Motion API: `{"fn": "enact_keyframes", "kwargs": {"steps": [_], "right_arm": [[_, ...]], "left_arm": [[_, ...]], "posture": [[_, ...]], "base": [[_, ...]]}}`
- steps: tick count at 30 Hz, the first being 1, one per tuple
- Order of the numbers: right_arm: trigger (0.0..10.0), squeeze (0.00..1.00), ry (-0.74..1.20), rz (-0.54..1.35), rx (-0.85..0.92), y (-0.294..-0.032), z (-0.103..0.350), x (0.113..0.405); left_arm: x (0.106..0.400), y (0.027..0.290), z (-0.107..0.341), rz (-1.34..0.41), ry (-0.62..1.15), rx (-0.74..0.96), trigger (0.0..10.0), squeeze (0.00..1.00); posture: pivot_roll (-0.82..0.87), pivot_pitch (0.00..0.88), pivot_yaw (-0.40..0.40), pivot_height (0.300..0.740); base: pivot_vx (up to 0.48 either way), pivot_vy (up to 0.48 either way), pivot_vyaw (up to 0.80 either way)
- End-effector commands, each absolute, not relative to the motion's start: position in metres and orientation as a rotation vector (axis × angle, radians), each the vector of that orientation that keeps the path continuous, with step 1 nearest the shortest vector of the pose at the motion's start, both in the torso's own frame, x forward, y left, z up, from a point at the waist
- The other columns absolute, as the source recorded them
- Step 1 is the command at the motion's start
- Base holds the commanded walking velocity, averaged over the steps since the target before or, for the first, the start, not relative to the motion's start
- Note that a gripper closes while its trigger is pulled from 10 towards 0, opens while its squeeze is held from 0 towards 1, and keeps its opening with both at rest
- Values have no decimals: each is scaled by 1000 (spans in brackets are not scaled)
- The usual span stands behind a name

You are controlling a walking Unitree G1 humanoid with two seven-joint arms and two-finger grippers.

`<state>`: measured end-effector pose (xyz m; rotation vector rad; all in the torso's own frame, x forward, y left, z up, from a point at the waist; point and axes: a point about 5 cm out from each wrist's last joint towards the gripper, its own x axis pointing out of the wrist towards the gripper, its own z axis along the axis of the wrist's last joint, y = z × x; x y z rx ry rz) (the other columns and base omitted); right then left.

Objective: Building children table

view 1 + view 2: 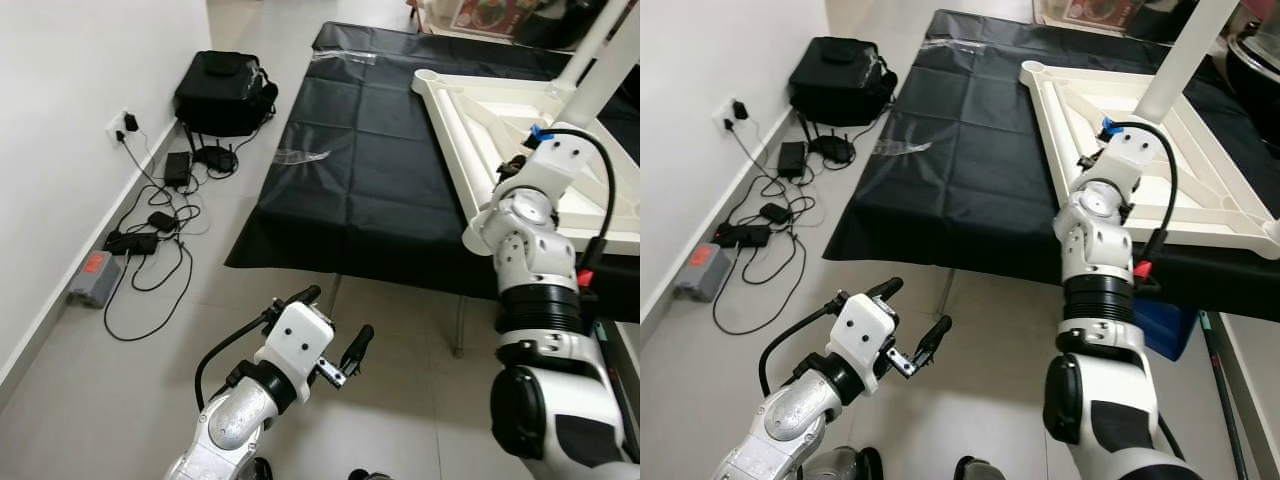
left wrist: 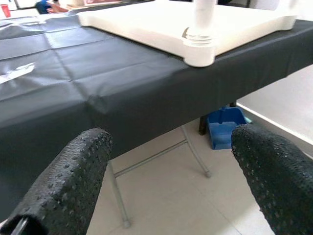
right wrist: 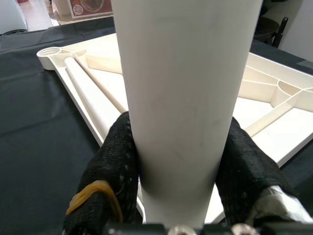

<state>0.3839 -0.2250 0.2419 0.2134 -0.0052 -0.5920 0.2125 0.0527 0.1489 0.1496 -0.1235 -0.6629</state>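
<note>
A white children's table top lies upside down on a black-covered table. A white round leg stands upright in the top's near corner socket. My right gripper is shut on this leg, one black finger on each side. An empty socket sits at the top's far corner. My left gripper hangs open and empty, just above table height in front of the table.
A black bag sits against the left wall, with cables and power adapters on the floor beside it. A blue box and metal folding table legs are under the table. Grey floor tiles lie in front.
</note>
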Motion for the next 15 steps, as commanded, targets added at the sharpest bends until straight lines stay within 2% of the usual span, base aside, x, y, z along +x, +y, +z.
{"fn": "enact_keyframes", "kwargs": {"steps": [1,2,5,6,7,11,12,13,14,15], "right_arm": [[10000,0,83,-536,257,-218,222,388],[10000,0,76,-455,266,-208,226,392],[10000,0,63,-387,270,-200,230,395],[10000,749,44,-323,257,-194,234,397],[10000,1000,28,-238,267,-187,239,399],[10000,1000,-3,-132,252,-181,246,400],[10000,1000,-6,-46,281,-176,249,401],[10000,1000,-6,-46,281,-176,249,401],[10000,1000,-12,84,280,-170,253,400],[10000,1000,-12,84,280,-170,253,400]], "left_arm": [[210,51,145,-677,-106,150,10000,0],[210,51,145,-676,-105,149,10000,0],[210,51,145,-676,-105,149,10000,0],[210,51,145,-675,-105,149,10000,0],[210,51,145,-675,-105,149,10000,0],[211,51,145,-673,-105,149,10000,0],[211,51,145,-673,-106,149,10000,0],[211,51,145,-673,-106,149,10000,0],[211,52,146,-672,-106,148,10000,0],[211,52,146,-672,-106,148,10000,0]], "posture": [[139,146,-84,740],[138,147,-83,740],[135,147,-85,740],[136,149,-86,740],[136,151,-86,740],[139,149,-87,740],[137,152,-85,740],[137,152,-85,740],[135,153,-86,740],[135,153,-86,740]], "base": [[0,0,0],[0,0,0],[0,0,0],[0,0,0],[0,0,0],[0,0,0],[0,0,0],[0,0,0],[0,0,0],[0,0,0]]}}
